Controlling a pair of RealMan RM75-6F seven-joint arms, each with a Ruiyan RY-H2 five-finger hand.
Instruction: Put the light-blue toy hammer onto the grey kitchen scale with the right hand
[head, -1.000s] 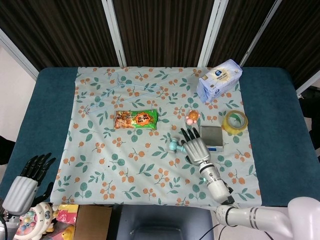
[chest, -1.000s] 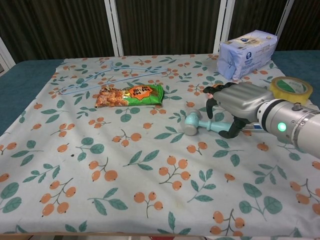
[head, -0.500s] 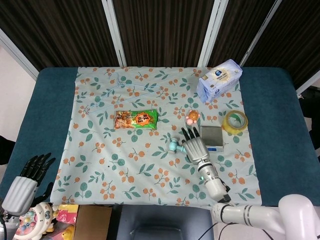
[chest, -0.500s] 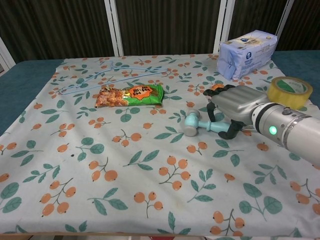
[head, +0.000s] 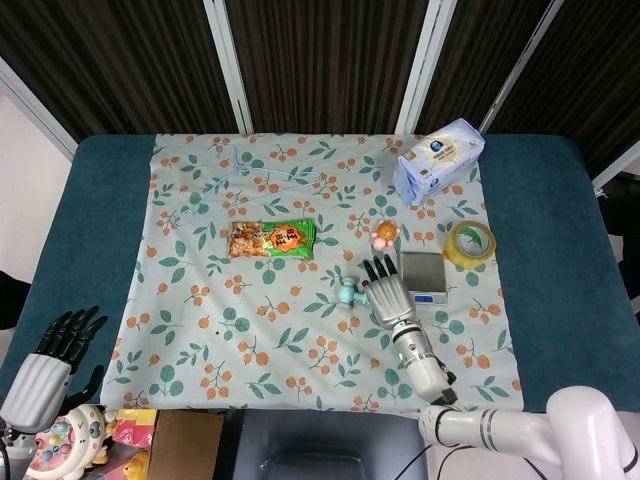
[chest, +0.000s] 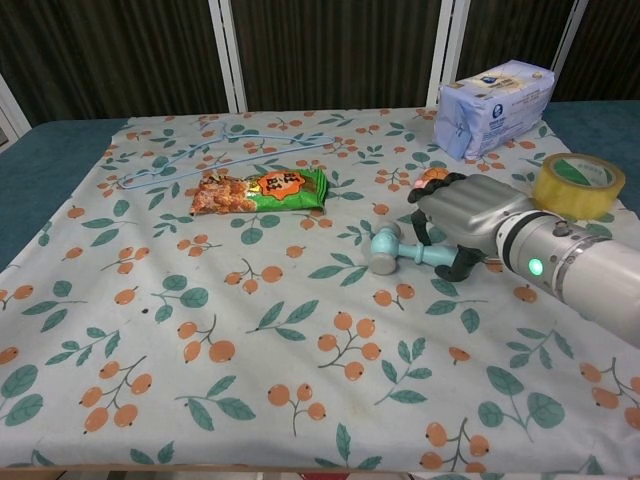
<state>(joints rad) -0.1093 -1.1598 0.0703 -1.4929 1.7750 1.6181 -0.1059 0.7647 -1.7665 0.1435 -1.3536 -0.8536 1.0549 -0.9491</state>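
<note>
Right hand: your right hand (chest: 468, 212) sits over the handle of the light-blue toy hammer (chest: 398, 250), palm down, its fingers (chest: 422, 228) curled down around the handle; in the chest view it looks closed on the handle, with the hammer lying on the cloth.
Hammer: its head (head: 346, 293) points toward the left of the table and rests on the floral tablecloth (head: 250, 330); the handle runs under your palm.
Scale: the grey kitchen scale (head: 424, 274) lies just beside your right hand on its far right side, nothing on its plate. In the chest view the hand hides it.
Left hand: your left hand (head: 50, 358) is off the table at the near left corner, fingers apart and stretched out, holding nothing.
Containers: a cardboard box (head: 185, 430) stands at the bottom edge of the head view below the table; you cannot tell what is in it. Beside it lie a round colourful toy (head: 66, 444) and some bright packets (head: 134, 427).
Snack bag: the green and orange snack bag (chest: 260, 191) lies flat left of the hammer, well apart from it.
Hanger: a pale blue wire hanger (head: 240, 183) lies at the far left of the cloth.
Tissue pack: a blue-white tissue pack (chest: 494, 94) sits at the far right corner.
Tape: a yellow tape roll (chest: 580, 183) lies right of the scale.
Small toy: an orange-pink small toy (head: 384, 234) sits just beyond the scale.
</note>
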